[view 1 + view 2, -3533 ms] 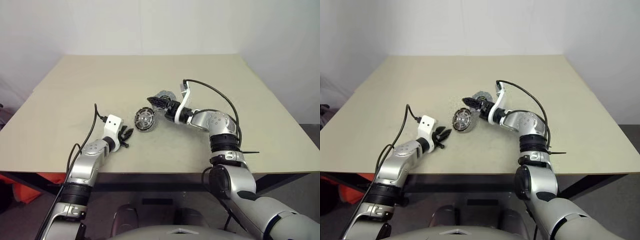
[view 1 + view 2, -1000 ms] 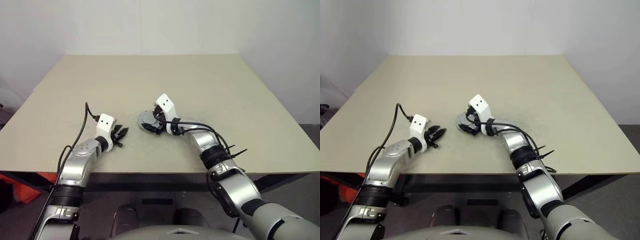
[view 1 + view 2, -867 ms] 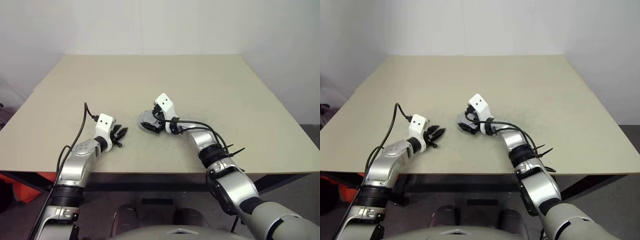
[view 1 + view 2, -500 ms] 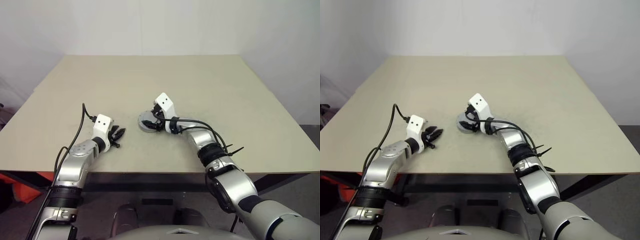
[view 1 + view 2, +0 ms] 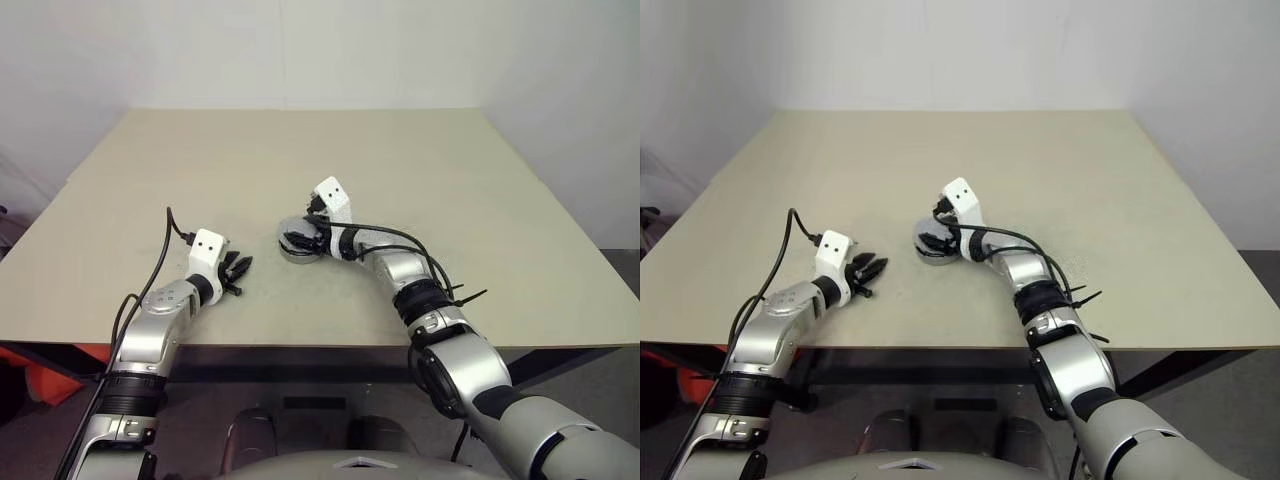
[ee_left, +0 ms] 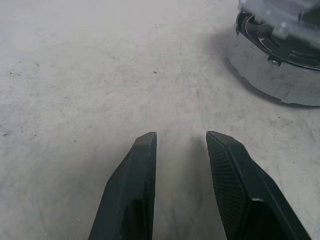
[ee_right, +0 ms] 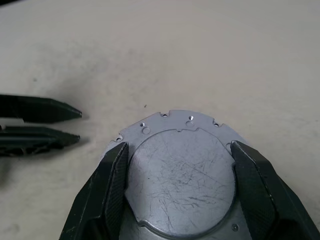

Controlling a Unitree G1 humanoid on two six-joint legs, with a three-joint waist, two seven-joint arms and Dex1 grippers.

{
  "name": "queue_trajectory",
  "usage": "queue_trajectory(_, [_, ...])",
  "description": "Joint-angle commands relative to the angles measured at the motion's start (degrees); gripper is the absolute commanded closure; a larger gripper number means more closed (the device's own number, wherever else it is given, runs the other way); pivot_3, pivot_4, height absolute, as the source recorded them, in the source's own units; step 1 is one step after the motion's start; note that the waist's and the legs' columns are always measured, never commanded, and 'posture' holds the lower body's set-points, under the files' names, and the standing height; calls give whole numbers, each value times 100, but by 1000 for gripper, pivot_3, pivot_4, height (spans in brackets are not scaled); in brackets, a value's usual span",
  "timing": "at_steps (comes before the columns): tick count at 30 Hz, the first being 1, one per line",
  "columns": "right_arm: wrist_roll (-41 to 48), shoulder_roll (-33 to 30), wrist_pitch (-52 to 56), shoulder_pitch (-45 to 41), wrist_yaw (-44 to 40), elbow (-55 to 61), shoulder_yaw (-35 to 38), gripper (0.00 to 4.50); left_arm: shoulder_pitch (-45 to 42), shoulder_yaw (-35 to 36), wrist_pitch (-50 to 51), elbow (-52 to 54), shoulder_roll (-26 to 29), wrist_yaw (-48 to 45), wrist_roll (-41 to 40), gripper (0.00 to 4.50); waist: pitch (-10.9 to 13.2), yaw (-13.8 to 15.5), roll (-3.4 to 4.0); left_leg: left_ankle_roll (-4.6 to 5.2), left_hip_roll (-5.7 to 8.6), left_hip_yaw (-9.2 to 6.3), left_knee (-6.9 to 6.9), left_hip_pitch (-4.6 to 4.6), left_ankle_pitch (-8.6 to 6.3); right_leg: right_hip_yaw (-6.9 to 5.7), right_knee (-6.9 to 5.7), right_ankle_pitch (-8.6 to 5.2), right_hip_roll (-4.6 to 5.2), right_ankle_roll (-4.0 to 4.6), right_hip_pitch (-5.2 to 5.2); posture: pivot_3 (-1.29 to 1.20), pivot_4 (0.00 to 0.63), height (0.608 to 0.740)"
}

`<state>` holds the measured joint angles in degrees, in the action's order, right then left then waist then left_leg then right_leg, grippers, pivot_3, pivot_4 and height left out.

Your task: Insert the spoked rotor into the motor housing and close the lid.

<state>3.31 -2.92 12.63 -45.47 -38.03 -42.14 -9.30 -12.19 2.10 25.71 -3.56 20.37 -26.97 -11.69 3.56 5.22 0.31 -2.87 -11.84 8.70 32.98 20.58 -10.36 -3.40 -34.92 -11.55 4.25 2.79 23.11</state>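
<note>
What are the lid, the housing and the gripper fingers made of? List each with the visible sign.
Lid: looks like bare grey metal, matte, with fine scratches and small drilled holes along its notched edge.
Motor housing: likely metal; its side wall is dull, matte grey.
Left gripper fingers: black, probably plastic or rubber, with a fine cross-hatched grip texture.
Table: beige, matte, lightly scuffed; material unclear.

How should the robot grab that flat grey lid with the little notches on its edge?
Probably by two opposite sides of its edge, coming down from above. The lid is held by the right gripper just above the motor housing, so its underside cannot be reached, and its broad face is smooth with nothing to pinch. Only the thin edge offers something to squeeze.
</note>
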Motion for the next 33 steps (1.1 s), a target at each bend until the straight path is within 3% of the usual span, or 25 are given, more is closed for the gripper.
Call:
queue_trajectory(1, [-97, -44, -209, -54, -65, 50, -55, 1400, -38, 89, -20, 249, 44, 35, -24, 2825, 0, 0, 0, 0, 0, 0, 0, 0, 0, 0, 0, 0, 0, 0, 0, 0, 0, 740])
queue_trajectory(21, [-452, -124, -343, -39, 128, -452, -86, 1400, -37, 99, 14, 293, -45, 86, -107, 2825, -1, 14, -1, 0, 0, -1, 1, -16, 0, 0, -1, 0, 2, 0, -17, 0, 0, 740])
queue_trajectory(25, [-480, -97, -362, -86, 198, -611, -98, 1400, -465, 524, 584, 295, -584, 341, -810, 2825, -1, 24, -1, -1, 0, -1, 1, -41, 0, 0, -1, -1, 5, -1, -44, 0, 0, 740])
queue_trajectory(28, [-469, -103, -368, -115, 195, -614, -95, 1400, -882, 797, 810, 50, -904, 390, -1223, 3443, -1, 25, -2, -2, 0, -1, 3, -51, 1, 0, -1, -6, 6, -10, -54, 0, 0, 740])
queue_trajectory(31, [-470, -116, -371, -131, 209, -582, -93, 1400, -1291, 909, 952, -336, -1057, 343, -1459, 4417, -2, 22, -2, -3, 1, -3, 3, -52, 2, 0, -2, -9, 5, -16, -55, 0, 0, 740])
queue_trajectory(33, [-462, -123, -358, -132, 220, -544, -82, 1400, -1569, 939, 970, -732, -1085, 258, -1530, 4467, -2, 15, -3, -3, 3, -2, 3, -52, 2, 0, -2, -1, 4, -3, -56, 0, 0, 740])
